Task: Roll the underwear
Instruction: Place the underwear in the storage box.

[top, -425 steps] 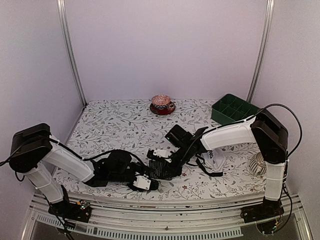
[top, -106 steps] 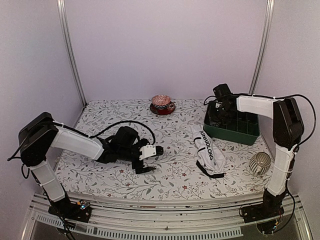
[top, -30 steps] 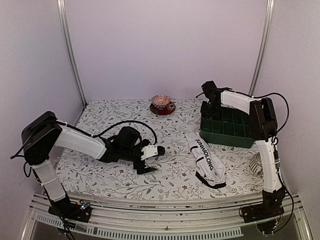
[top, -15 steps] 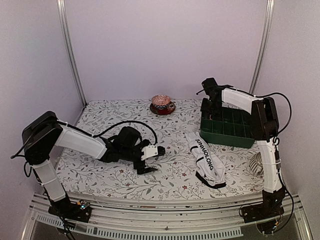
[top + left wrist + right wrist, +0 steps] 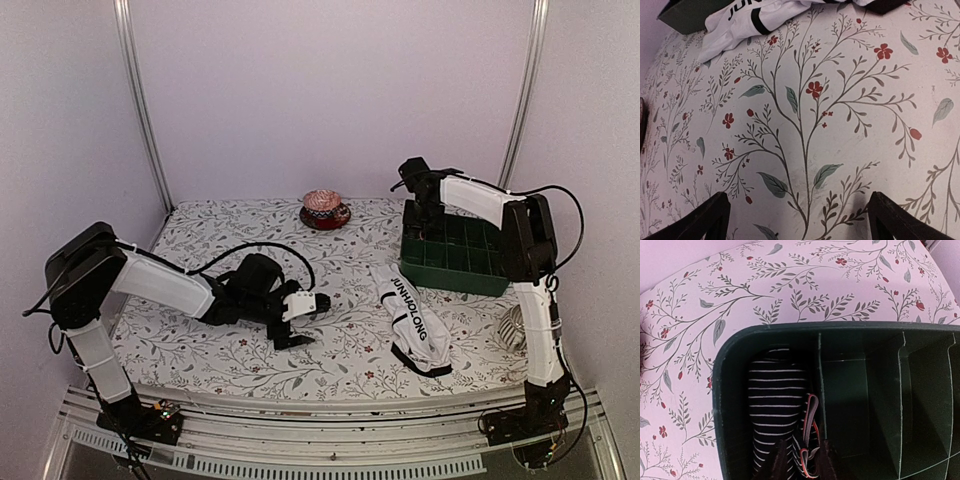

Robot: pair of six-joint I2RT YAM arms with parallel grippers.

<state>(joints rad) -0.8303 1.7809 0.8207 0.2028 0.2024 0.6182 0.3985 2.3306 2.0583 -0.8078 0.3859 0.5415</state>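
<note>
The black briefs with thin grey stripes (image 5: 771, 400) are sitting bundled in the far left corner compartment of the green divided tray (image 5: 470, 270), filling that cell beside the tray's rounded rim (image 5: 720, 390). The right gripper (image 5: 424, 212) is hanging over this same corner, pointing down into it. Its fingers (image 5: 781, 462) are standing narrow on either side of a red-edged fold of the striped cloth; whether they are actually pinching it cannot be told. The white briefs with black waistband and lettering (image 5: 414, 318) are lying stretched out on the floral tablecloth (image 5: 230, 250), starting just beside the tray's near left corner and running away from the tray toward the arm bases. The left gripper (image 5: 305, 320) is hovering low over the tablecloth well to the left of the tray, apart from the white briefs (image 5: 752, 17), its fingers (image 5: 705, 220) spreading wide with nothing between them. A small bowl on a red saucer (image 5: 325, 209) is sitting left of the tray's far side.
</note>
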